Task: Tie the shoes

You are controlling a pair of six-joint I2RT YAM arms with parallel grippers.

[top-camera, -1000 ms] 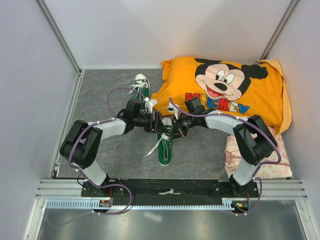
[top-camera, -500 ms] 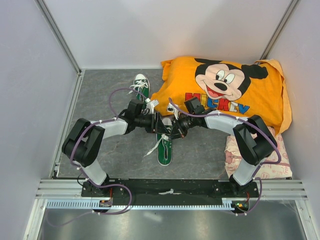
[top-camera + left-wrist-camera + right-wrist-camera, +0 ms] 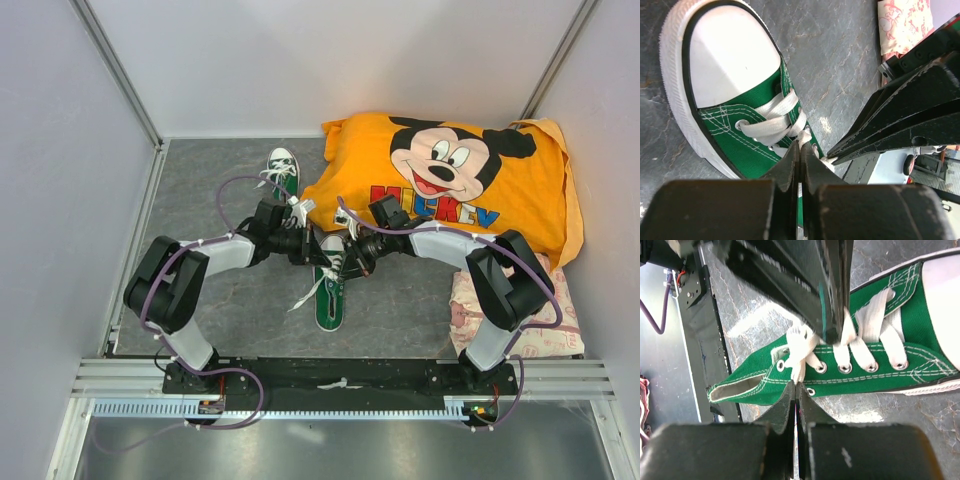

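Note:
One green shoe (image 3: 329, 298) lies mid-table with its white toe cap away from the arm bases. The other shoe (image 3: 283, 166) sits farther back by the pillow. My left gripper (image 3: 320, 257) and right gripper (image 3: 348, 263) meet over the near shoe's laces. In the left wrist view the left gripper (image 3: 800, 146) is shut on a white lace (image 3: 804, 134) beside the eyelets, below the toe cap (image 3: 727, 57). In the right wrist view the right gripper (image 3: 796, 385) is shut on a lace strand (image 3: 798, 352) hanging over the shoe's side (image 3: 880, 377).
An orange Mickey Mouse pillow (image 3: 450, 180) fills the back right, touching the far shoe. A pink patterned cloth (image 3: 468, 312) lies under the right arm. White walls close in on both sides, and a metal rail (image 3: 340, 378) runs along the near edge.
My left gripper has shut on the lace, having stood open a second ago. The laced part of the near shoe now shows between the two grippers. The right gripper has stayed shut.

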